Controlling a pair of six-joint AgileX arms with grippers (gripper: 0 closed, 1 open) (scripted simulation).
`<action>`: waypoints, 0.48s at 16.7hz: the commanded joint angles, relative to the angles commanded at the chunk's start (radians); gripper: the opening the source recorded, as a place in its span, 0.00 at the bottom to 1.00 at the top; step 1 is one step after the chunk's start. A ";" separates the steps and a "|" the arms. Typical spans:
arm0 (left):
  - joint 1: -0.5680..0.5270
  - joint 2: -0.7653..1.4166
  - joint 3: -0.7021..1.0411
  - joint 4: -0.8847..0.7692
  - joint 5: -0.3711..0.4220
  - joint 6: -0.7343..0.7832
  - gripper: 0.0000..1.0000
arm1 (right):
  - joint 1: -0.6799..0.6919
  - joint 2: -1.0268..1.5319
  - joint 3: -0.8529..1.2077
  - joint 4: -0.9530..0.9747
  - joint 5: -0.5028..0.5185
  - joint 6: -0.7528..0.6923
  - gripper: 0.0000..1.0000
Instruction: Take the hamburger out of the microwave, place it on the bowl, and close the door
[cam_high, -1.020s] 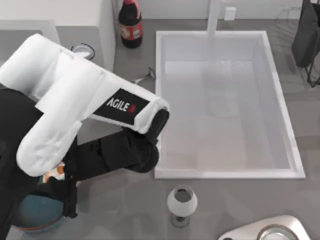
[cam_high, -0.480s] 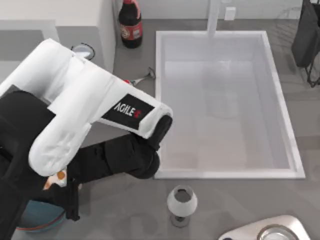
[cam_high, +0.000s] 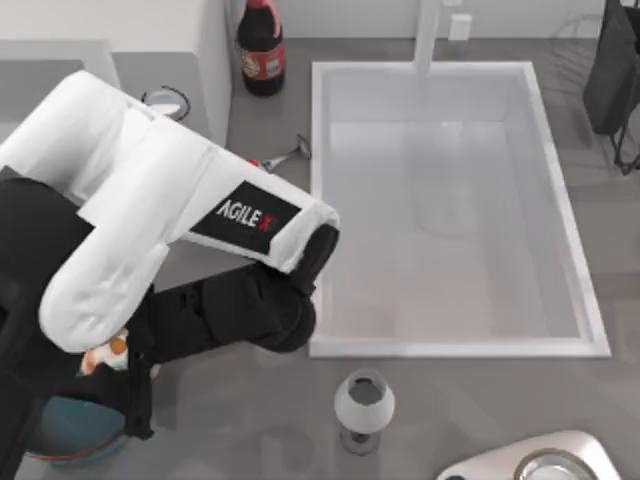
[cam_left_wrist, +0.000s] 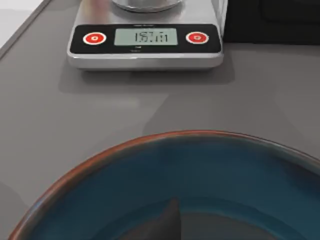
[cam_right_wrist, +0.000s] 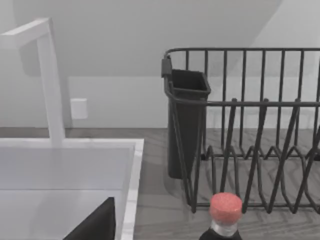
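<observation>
My left arm covers the table's left side in the top view. Its gripper (cam_high: 118, 367) hangs over the blue bowl (cam_high: 62, 440) at the front left. The hamburger (cam_high: 101, 354), a small cream and orange lump, peeks out beside the black fingers (cam_high: 136, 395), and the gripper is shut on it. In the left wrist view the bowl's reddish rim (cam_left_wrist: 165, 135) and teal inside lie close below. The white microwave (cam_high: 150, 22) stands at the back left with a round knob (cam_high: 165, 100) showing. The arm hides its door. My right gripper (cam_right_wrist: 97, 225) is parked near the sink.
A white sink (cam_high: 450, 347) takes up the middle and right. A grey-white goblet (cam_high: 363, 405) stands in front of it. A cola bottle (cam_high: 261, 45) and a small utensil (cam_high: 285, 156) lie at the back. A kitchen scale (cam_left_wrist: 145, 40) sits beyond the bowl, and a black dish rack (cam_right_wrist: 250, 130) at the back right.
My left arm swayed slightly right and then back left, with the hamburger staying at its fingers above the bowl. Nothing else moved.
</observation>
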 joint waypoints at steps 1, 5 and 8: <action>0.003 -0.008 -0.005 0.006 -0.003 0.003 0.00 | 0.000 0.000 0.000 0.000 0.000 0.000 1.00; 0.018 -0.036 -0.030 0.032 -0.018 0.017 0.00 | 0.000 0.000 0.000 0.000 0.000 0.000 1.00; 0.031 -0.050 -0.054 0.056 -0.030 0.028 0.00 | 0.000 0.000 0.000 0.000 0.000 0.000 1.00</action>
